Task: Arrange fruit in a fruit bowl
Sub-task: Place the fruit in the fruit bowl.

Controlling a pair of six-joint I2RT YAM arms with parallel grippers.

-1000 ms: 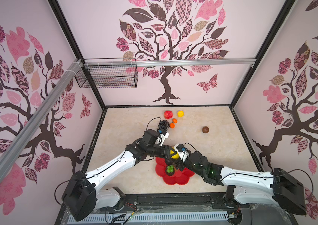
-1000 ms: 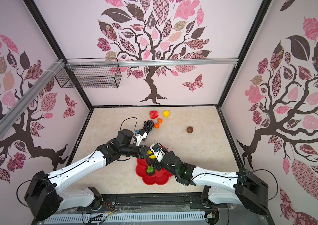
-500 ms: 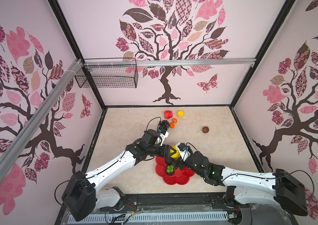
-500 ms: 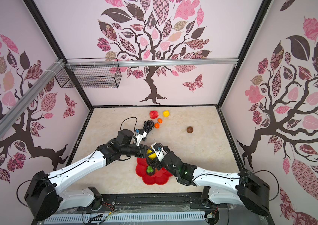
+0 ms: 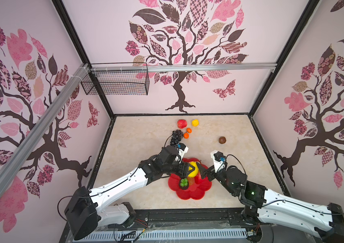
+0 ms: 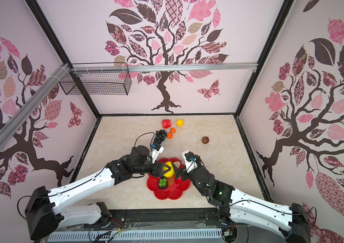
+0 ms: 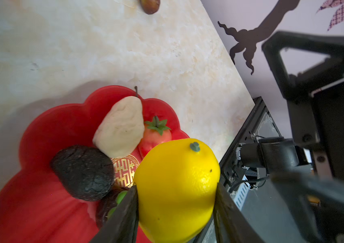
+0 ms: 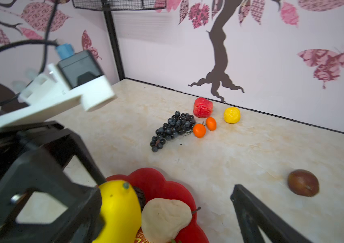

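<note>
Bimanual robot at work on a fruit arrangement: the left gripper [image 7: 175, 189] grips a yellow lemon [image 7: 177, 181], one black jaw pressed to each side of the fruit. It holds the lemon over the upper part of the fruit bowl [image 5: 194, 194], a red scalloped dish at lower centre in both top views.

The right gripper [image 5: 202, 170] faces the lemon from just to its right, jaws spread wide and holding nothing. One of its fingers [image 8: 251, 214] shows at the lower right of the right wrist view, clear of the fruit.

In the bowl, a cream pear [image 7: 122, 126] leans against a tomato [image 7: 156, 136], with a dark avocado [image 7: 82, 172] just beside the pear. All three lie around the dish's gold emblem [image 7: 124, 171]. A dark fruit with a green top [image 5: 184, 182] lies at the bowl's left side.

More fruit lies on the pale tabletop [image 5: 145, 136], above the bowl in frame. A black grape bunch [image 5: 176, 136] sits just beside two small oranges [image 5: 189, 130] [image 5: 186, 135]. A red apple [image 5: 182, 123] and a small yellow fruit [image 5: 195, 122] lie nearer the back wall. A brown fruit [image 5: 222, 140] sits alone, well apart to the right. A wire basket [image 5: 116, 82] hangs from the rail at upper left.
</note>
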